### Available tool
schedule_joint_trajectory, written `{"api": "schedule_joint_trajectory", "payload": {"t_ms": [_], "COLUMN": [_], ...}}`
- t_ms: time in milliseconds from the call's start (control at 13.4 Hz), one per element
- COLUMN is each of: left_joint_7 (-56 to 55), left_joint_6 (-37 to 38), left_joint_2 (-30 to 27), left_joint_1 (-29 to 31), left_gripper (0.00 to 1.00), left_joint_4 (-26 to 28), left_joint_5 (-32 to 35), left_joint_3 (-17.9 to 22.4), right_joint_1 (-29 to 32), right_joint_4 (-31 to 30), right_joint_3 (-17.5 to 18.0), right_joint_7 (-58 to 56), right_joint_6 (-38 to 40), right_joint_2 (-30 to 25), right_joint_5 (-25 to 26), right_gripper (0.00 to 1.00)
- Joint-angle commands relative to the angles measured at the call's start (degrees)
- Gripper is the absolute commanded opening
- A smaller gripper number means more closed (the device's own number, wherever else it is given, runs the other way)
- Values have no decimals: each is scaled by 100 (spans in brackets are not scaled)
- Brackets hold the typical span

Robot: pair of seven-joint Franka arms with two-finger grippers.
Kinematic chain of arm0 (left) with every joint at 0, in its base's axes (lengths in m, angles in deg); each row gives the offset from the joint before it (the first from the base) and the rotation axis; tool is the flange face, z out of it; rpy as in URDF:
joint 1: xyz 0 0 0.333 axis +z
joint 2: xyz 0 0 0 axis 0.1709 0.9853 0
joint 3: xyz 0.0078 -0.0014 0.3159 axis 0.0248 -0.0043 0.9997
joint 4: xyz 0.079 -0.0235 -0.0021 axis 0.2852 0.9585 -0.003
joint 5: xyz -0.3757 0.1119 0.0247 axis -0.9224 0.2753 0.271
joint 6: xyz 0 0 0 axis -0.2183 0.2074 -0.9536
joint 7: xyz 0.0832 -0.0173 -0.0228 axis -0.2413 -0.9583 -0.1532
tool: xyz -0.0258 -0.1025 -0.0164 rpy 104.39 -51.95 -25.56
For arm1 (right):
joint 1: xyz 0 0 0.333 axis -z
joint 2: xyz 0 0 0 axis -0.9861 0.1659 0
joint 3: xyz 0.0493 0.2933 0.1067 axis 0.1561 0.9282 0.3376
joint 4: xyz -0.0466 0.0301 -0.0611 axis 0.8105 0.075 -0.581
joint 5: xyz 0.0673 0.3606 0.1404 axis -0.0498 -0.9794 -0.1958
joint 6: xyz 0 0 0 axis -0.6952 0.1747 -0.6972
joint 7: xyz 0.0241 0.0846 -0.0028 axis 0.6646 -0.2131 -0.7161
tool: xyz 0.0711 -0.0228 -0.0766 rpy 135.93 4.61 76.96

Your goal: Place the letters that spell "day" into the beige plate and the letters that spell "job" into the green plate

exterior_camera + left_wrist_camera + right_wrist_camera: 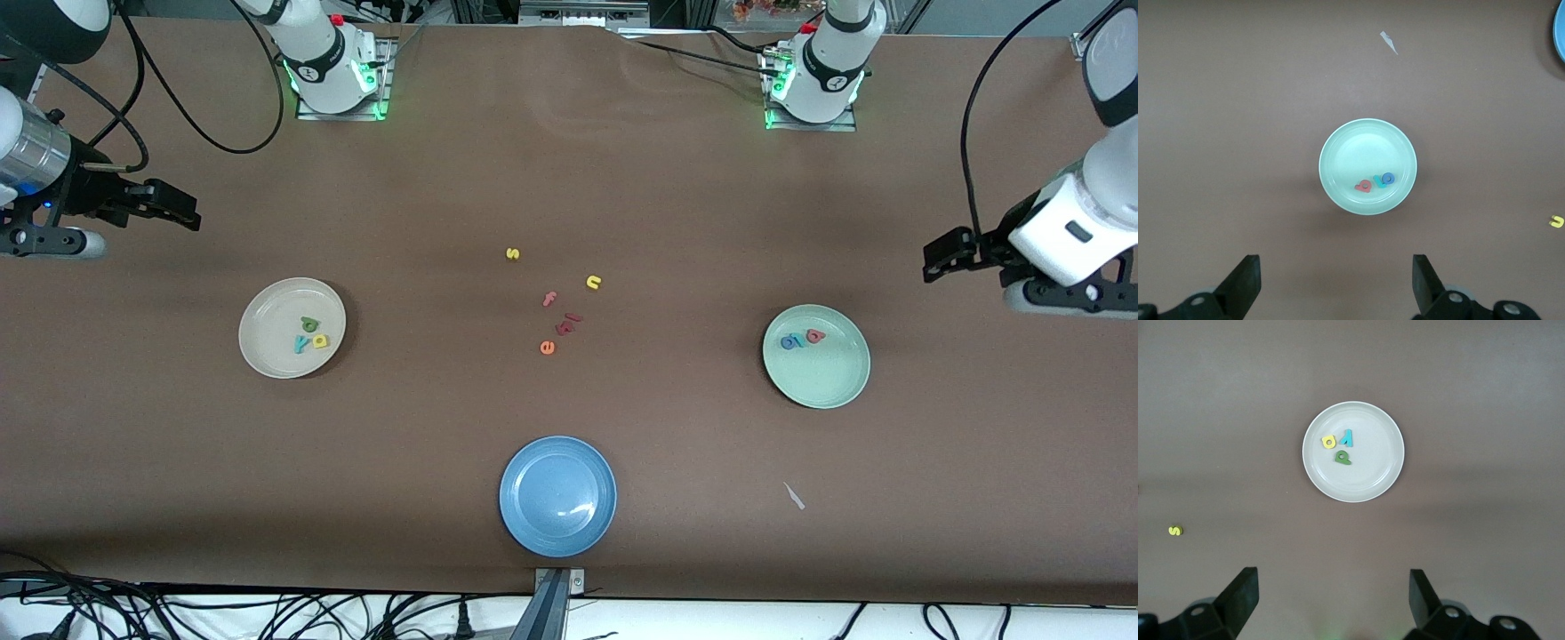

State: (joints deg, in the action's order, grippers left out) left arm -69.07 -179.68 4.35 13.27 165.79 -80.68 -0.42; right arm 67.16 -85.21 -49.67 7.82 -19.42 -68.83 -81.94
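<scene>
Front view: beige plate point(267, 356) and green plate point(836, 382) well apart.

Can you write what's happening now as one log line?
day letters: in beige plate | job letters: in green plate | both end effectors: open, holding nothing

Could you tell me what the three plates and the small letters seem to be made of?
The beige plate, green plate and blue plate look like smooth moulded plastic or melamine; only the blue one shows a glossy highlight. The day letters and job letters look like matte foam: flat, thick-cut, no shine. None of this is certain.
</scene>
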Motion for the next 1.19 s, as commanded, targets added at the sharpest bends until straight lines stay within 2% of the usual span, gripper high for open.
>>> {"api": "schedule_joint_trajectory", "payload": {"t_ms": [0,223,521,1117], "left_joint_7": [121,103,120,147], "left_joint_6": [-243,-217,231,249], "left_joint_2": [-703,-694,-720,-694], "left_joint_1": [-457,-449,-387,-369], "left_gripper": [100,100,100,100], "left_joint_4": [757,730,441,484], "left_joint_5": [-131,-140,-79,-96], "left_joint_3": [416,408,399,355], "right_joint_1": [-34,-34,-34,-34], "right_joint_4": [-9,-18,-9,-9], "right_joint_3": [-13,-13,-13,-13], "right_joint_7": [-6,-6,-6,-6], "right_joint_6": [-22,-22,-22,-22], "right_joint_2": [-38,-38,-38,-38], "right_joint_5": [65,65,65,65], "right_gripper": [100,100,100,100]}}
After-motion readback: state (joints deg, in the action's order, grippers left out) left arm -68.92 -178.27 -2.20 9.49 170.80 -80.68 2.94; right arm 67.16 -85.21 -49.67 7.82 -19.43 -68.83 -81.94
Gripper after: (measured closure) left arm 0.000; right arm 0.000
